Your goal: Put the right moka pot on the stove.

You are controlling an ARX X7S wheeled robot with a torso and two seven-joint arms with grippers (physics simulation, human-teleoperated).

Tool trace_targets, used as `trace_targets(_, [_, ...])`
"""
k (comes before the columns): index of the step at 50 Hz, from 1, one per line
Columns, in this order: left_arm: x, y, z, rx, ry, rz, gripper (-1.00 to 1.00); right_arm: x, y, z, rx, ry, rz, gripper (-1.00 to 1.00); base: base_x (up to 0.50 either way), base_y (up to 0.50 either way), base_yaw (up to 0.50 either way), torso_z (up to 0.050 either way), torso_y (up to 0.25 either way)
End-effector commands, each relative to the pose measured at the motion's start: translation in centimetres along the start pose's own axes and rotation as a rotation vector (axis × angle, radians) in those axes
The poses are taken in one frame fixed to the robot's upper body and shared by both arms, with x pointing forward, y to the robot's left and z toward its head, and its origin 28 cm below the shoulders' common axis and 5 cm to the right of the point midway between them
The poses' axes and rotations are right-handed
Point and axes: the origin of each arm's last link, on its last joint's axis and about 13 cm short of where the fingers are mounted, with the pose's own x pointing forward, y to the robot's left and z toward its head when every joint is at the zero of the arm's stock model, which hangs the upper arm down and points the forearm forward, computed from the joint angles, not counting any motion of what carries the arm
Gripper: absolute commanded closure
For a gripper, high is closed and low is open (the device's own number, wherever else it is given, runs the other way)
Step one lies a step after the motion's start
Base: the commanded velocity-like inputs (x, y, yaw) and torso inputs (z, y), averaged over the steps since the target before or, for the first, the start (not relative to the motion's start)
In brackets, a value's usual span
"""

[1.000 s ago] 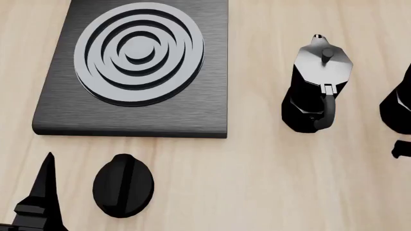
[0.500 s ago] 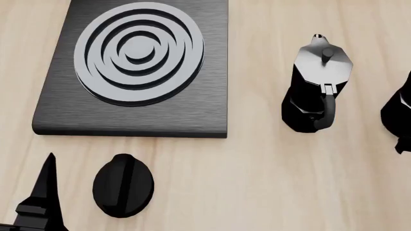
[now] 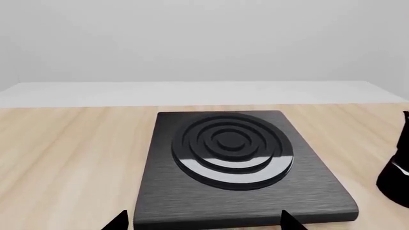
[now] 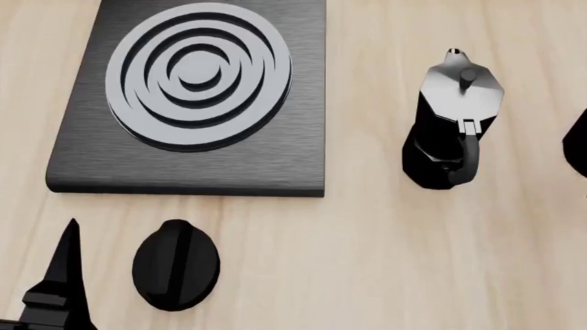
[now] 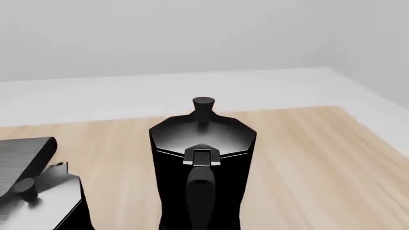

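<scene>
Right moka pot (image 5: pixel 203 158) has shifted rightward, farther from the stove (image 4: pixel 192 103).
Only a sliver shows at the head view's edge, so it's possibly nudged. Right claw's state can't be told; left claw (image 3: pixel 204 222) is wide open.

The right moka pot (image 5: pixel 202 158), glossy black and faceted, stands upright, lid shut, handle facing the right wrist camera. In the head view only its edge shows at 3 o'clock, probably the body. The stove (image 4: pixel 192 103), a flat black slab with concentric rings, lies at 11 o'clock.
</scene>
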Motion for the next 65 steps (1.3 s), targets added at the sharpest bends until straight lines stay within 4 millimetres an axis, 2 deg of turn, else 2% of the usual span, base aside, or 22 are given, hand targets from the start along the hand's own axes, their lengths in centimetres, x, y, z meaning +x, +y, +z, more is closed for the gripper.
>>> trace_targets(1, [0.0, 0.0, -0.1, -0.001, 0.0, 0.004, -1.0, -2.9, 0.8, 2.0, -0.055, -0.046, 0.0, 1.0, 0.0, 0.0, 0.0, 0.0, 0.0])
trace_targets(4, [0.0, 0.0, -0.3, -0.001, 0.001, 0.005, -1.0, -3.4, 1.1, 3.4, -0.059, -0.043, 0.004, 1.0, 0.0, 0.0, 0.0, 0.0, 0.003])
trace_targets(5, [0.1, 0.1, -0.2, -0.003, 0.0, 0.005, -1.0, -3.8, 1.2, 3.1, -0.061, -0.043, 0.008, 1.0, 0.0, 0.0, 0.0, 0.0, 0.0])
trace_targets(6, [0.1, 0.1, -0.3, -0.002, 0.001, 0.006, -1.0, -3.9, 1.3, 4.0, -0.063, -0.046, 0.007, 1.0, 0.0, 0.0, 0.0, 0.0, 0.0])
trace_targets(7, [0.0, 0.1, -0.3, -0.002, 0.001, 0.005, -1.0, -4.3, 1.3, 3.3, -0.066, -0.047, 0.002, 1.0, 0.0, 0.0, 0.0, 0.0, 0.0])
trace_targets(8, [0.0, 0.1, -0.2, -0.003, 0.001, 0.005, -1.0, -4.5, 1.4, 4.3, -0.067, -0.049, 0.004, 1.0, 0.0, 0.0, 0.0, 0.0, 0.0])
trace_targets(9, [0.0, 0.0, -0.2, -0.002, 0.002, 0.005, -1.0, -5.0, 1.5, 3.3, -0.069, -0.053, 0.002, 1.0, 0.0, 0.0, 0.0, 0.0, 0.0])
trace_targets(10, [0.0, 0.0, -0.2, -0.003, 0.001, 0.004, -1.0, -5.3, 1.6, 3.5, -0.068, -0.055, 0.002, 1.0, 0.0, 0.0, 0.0, 0.0, 0.0])
trace_targets(11, [0.0, 0.0, -0.2, -0.002, 0.001, 0.003, -1.0, -5.5, 1.6, 4.9, -0.07, -0.057, 0.001, 1.0, 0.0, 0.0, 0.0, 0.0, 0.0])
trace_targets(13, [0.0, 0.1, -0.2, -0.003, 0.001, 0.003, -1.0, -6.2, 1.8, 3.9, -0.075, -0.059, 0.003, 1.0, 0.0, 0.0, 0.0, 0.0, 0.0])
trace_targets(17, [0.1, 0.1, -0.2, -0.003, -0.001, 0.004, -1.0, -7.3, 2.4, 4.9, -0.1, -0.059, 0.009, 1.0, 0.0, 0.0, 0.0, 0.0, 0.003])
trace_targets(18, [0.1, 0.1, -0.1, -0.003, 0.0, 0.004, -1.0, -7.6, 2.5, 4.4, -0.103, -0.056, 0.007, 1.0, 0.0, 0.0, 0.0, 0.0, 0.0])
trace_targets(19, [0.1, 0.1, -0.2, -0.004, -0.001, 0.004, -1.0, -7.9, 2.5, 4.6, -0.107, -0.056, 0.003, 1.0, 0.0, 0.0, 0.0, 0.0, 0.0])
trace_targets(20, [0.1, 0.1, -0.1, -0.004, -0.001, 0.004, -1.0, -8.1, 2.7, 5.6, -0.112, -0.057, 0.003, 1.0, 0.0, 0.0, 0.0, 0.0, 0.0])
trace_targets(21, [0.1, 0.1, -0.1, -0.004, -0.001, 0.004, -1.0, -8.4, 2.8, 4.9, -0.121, -0.059, 0.003, 1.0, 0.0, 0.0, 0.0, 0.0, 0.0])
trace_targets(22, [0.1, 0.1, -0.1, -0.004, -0.001, 0.004, -1.0, -8.5, 2.9, 5.5, -0.129, -0.061, 0.004, 1.0, 0.0, 0.0, 0.0, 0.0, 0.0])
trace_targets(24, [0.1, 0.1, -0.1, -0.004, -0.002, 0.003, -1.0, -9.4, 3.3, 5.2, -0.155, -0.09, 0.017, 1.0, 0.0, 0.0, 0.0, 0.0, 0.0])
trace_targets(25, [0.0, 0.1, -0.1, -0.004, -0.002, 0.003, -1.0, -9.6, 3.3, 6.4, -0.156, -0.097, 0.014, 1.0, 0.0, 0.0, 0.0, 0.0, 0.0])
trace_targets(30, [0.0, 0.1, -0.1, -0.004, -0.002, 0.001, -1.0, -11.0, 3.7, 5.5, -0.173, -0.121, 0.02, 1.0, 0.0, 0.0, 0.0, 0.0, 0.002])
trace_targets(41, [0.0, 0.1, -0.1, -0.005, -0.004, -0.001, -1.0, -13.8, 5.2, 6.0, -0.21, -0.15, 0.048, 1.0, 0.0, 0.0, 0.0, 0.0, 0.001])
trace_targets(57, [0.0, 0.1, -0.1, -0.007, -0.008, -0.005, -1.0, -15.9, 6.8, 6.9, -0.253, -0.133, 0.094, 1.0, 0.0, 0.0, 0.0, 0.0, 0.001])
trace_targets(65, [-0.1, 0.1, -0.1, -0.011, -0.015, -0.002, -1.0, -15.7, 8.1, 7.3, -0.29, -0.102, 0.113, 1.0, 0.0, 0.0, 0.0, 0.002, 0.0])
